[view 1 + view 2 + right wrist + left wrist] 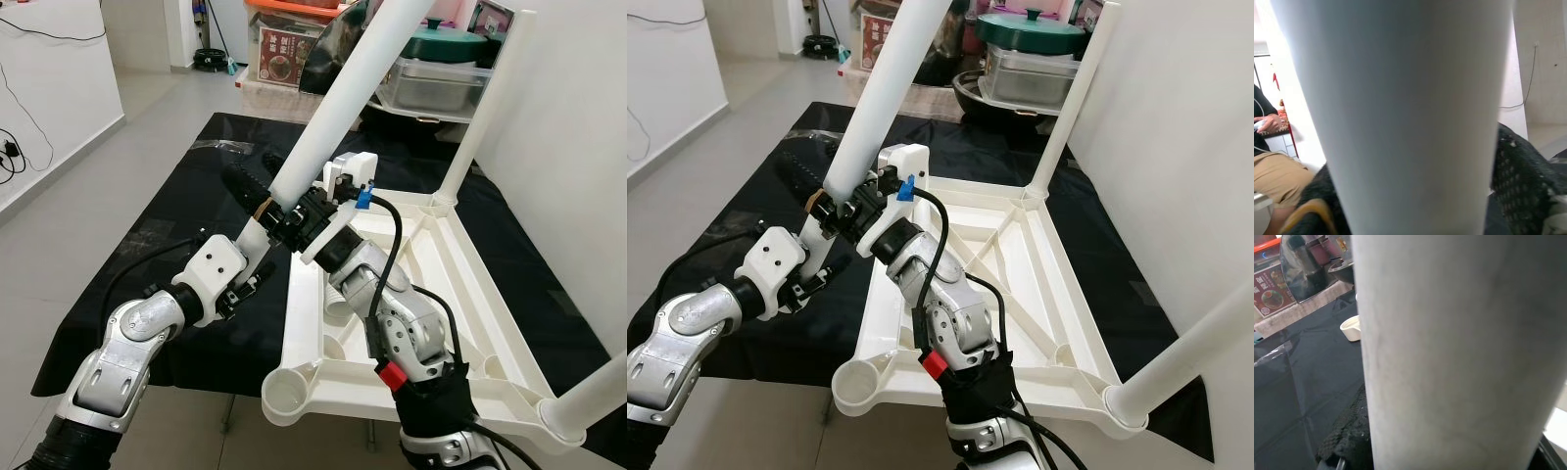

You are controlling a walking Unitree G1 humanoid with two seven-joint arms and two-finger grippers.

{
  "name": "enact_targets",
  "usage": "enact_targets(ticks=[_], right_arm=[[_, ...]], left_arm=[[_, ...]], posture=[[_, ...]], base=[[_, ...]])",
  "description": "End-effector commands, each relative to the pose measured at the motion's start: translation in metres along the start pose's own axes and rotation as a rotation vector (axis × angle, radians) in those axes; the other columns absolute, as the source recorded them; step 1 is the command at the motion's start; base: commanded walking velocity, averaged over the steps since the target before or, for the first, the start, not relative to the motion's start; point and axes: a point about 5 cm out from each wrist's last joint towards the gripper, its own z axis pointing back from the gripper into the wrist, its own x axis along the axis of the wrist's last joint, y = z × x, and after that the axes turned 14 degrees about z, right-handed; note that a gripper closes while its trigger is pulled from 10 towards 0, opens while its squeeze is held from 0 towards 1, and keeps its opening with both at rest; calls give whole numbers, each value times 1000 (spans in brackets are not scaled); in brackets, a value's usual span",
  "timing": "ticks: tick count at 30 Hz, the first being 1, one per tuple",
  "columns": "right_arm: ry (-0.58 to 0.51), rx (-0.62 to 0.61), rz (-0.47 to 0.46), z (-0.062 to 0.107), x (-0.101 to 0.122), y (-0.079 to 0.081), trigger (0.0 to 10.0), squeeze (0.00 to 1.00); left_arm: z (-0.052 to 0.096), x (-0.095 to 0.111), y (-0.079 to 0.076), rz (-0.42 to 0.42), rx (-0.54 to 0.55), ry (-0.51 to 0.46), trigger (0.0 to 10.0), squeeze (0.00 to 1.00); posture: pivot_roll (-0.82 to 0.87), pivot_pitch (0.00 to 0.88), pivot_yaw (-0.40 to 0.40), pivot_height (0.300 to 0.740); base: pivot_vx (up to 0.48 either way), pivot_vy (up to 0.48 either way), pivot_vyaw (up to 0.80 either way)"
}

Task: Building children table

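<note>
Basically L gripper [266, 208] & R gripper [294, 217] both clamped white table leg [343, 98], tilted over upturned tabletop [460, 284]; finger contact prob. partly hidden.

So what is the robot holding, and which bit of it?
Both grippers, left and right, clamp a loose white table leg near its lower end, one on each side. The leg tilts up and away over the upturned tabletop.

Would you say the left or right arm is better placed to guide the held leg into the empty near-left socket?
Probably left: both grippers, left gripper and right gripper, clamp the white leg, but the empty socket lies on the left arm's side.
</note>
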Motion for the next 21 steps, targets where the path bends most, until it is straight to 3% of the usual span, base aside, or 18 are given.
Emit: enact_targets(ticks=[1, 21], right_arm=[[18, -2, 1, 2, -6, 2, 9922, 0], [85, 1, 76, 3, -32, 9, 10000, 0]], left_arm=[[-2, 5, -5, -3, -35, -17, 10000, 0], [-11, 19, -13, 9, -74, -64, 10000, 0]], posture=[[73, 0, -93, 740], [87, 0, -95, 740]], base=[[0, 0, 0], [0, 0, 0]])
